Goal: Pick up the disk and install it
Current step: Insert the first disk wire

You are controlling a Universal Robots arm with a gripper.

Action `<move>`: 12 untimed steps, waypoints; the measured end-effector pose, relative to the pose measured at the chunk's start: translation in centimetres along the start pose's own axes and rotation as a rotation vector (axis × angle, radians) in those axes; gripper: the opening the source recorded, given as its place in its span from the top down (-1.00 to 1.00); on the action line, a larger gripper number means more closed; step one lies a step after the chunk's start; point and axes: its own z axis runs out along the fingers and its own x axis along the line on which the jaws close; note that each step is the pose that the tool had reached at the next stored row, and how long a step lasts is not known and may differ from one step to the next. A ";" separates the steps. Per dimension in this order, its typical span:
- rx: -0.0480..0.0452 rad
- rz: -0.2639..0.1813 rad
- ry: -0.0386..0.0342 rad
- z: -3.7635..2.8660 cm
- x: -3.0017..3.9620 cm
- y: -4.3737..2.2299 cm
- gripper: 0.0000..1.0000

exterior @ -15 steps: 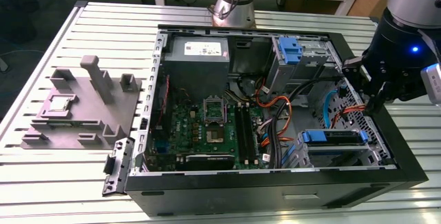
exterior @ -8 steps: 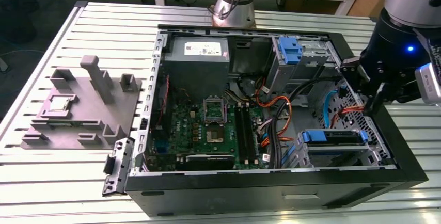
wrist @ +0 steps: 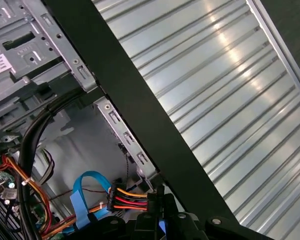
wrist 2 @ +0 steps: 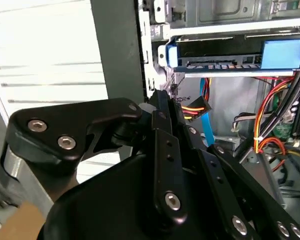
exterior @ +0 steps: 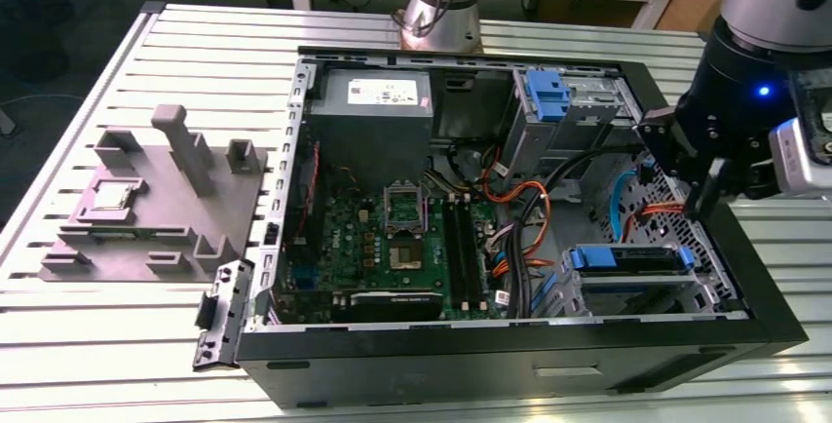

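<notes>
The disk (exterior: 629, 259), a drive in a blue carrier frame, sits in the lower drive bay of the open computer case (exterior: 520, 345), near the exterior view's right. In the second wrist view the disk (wrist 2: 230, 55) shows edge-on, with its connector row and blue frame ends. My gripper (exterior: 708, 197) hangs above and just beyond it, at the case's right wall. Its black fingers (wrist 2: 159, 107) are nearly shut, with something thin between them. In the first wrist view the gripper (wrist: 157, 192) tip stands beside a bundle of red, orange and yellow wires (wrist: 127, 199).
A second blue bracket (exterior: 547, 92) sits in the upper bay. Orange and black cables (exterior: 527, 209) cross between the motherboard (exterior: 390, 238) and the bays. A blue ribbon cable (wrist: 85, 192) lies on the case floor. A grey fixture (exterior: 156, 199) with a small silver chip (exterior: 115, 192) stands on the slatted table.
</notes>
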 end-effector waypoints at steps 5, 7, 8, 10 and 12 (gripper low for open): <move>0.0225 0.085 -0.0070 0.04 0.01 0.00 0.66; 0.0310 0.117 -0.0097 0.06 0.01 -0.01 0.66; 0.0353 0.134 -0.0111 0.07 0.02 -0.01 0.66; 0.0438 0.166 -0.0138 0.07 0.02 0.00 0.66; 0.0527 0.200 -0.0166 0.09 0.02 -0.01 0.66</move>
